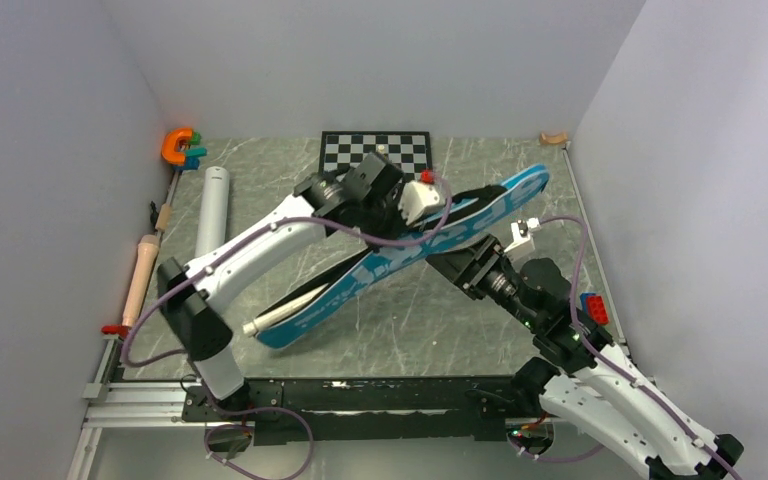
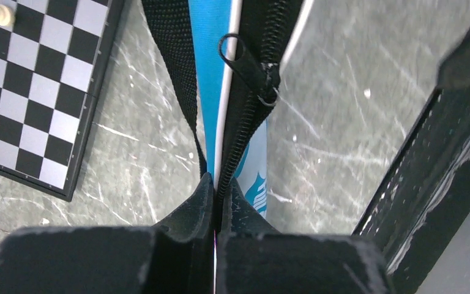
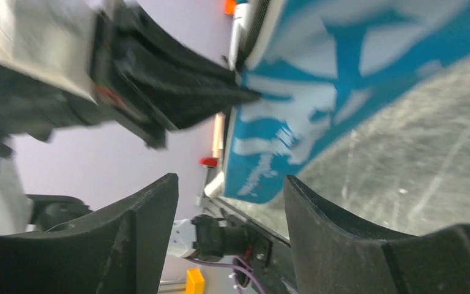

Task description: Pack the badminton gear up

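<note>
The blue "SPORT" bag (image 1: 410,250) is held off the table, slanting from front left to back right. A white racket handle (image 1: 278,315) pokes from its open lower end. My left gripper (image 1: 410,205) is shut on the bag's black zipper edge (image 2: 235,144), with the zipper pull (image 2: 248,61) just beyond its fingertips. My right gripper (image 1: 457,263) is open and empty just below and to the right of the bag's middle. Its wrist view shows the bag (image 3: 343,73) above its gap (image 3: 229,184). The long white tube (image 1: 212,208) lies at the left. No shuttlecocks are in view.
A chessboard (image 1: 375,152) lies at the back centre, and the left wrist view (image 2: 24,104) shows a white piece (image 2: 0,12) on it. A tan rolling pin (image 1: 141,275) lies along the left edge. An orange clamp (image 1: 177,145) sits at the back left. Grey walls enclose three sides.
</note>
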Available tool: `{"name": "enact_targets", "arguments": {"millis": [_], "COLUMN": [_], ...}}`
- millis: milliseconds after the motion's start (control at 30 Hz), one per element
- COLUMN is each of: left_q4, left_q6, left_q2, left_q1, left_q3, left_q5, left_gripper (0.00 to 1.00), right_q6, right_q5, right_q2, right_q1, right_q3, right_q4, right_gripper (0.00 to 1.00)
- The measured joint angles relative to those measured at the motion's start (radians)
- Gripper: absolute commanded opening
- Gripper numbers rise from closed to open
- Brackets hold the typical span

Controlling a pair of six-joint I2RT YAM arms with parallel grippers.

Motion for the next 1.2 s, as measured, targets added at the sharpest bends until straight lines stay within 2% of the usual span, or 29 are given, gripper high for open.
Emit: {"name": "enact_targets", "arguments": {"millis": [167, 400, 567, 867, 1200], "left_q4": [-0.063, -0.101, -0.117, -0.132, -0.132], "left_q6": [-0.076, -0.164, -0.236, -0.363, -0.422], "left_q2": [0.165, 0.217, 0.216, 0.185, 0.056], "left_q1": [0.065, 0.115, 0.109, 0.11, 0.119], "left_q3": [0.252, 0.373, 0.385, 0.338, 0.262], "left_q5": [0.023, 0.014, -0.024, -0.084, -0.097], "left_gripper": [0.0, 0.0, 0.0, 0.0, 0.0], "right_q6": [-0.054, -0.124, -0.166, -0.275, -0.31], "right_q5": [0.026, 0.049, 0.139, 0.476, 0.792], "right_q2": [0.006, 0.197, 0.349, 0.681, 0.947], "right_q1": [0.0, 0.042, 0.139, 0.442, 0.55], "right_q3": [0.032, 0.143, 0.246, 0.568, 0.741], "right_q4": [-0.167, -0.251, -0.263, -0.264, -0.333], "right_gripper": [0.73, 0.79, 0.79, 0.85, 0.85]}}
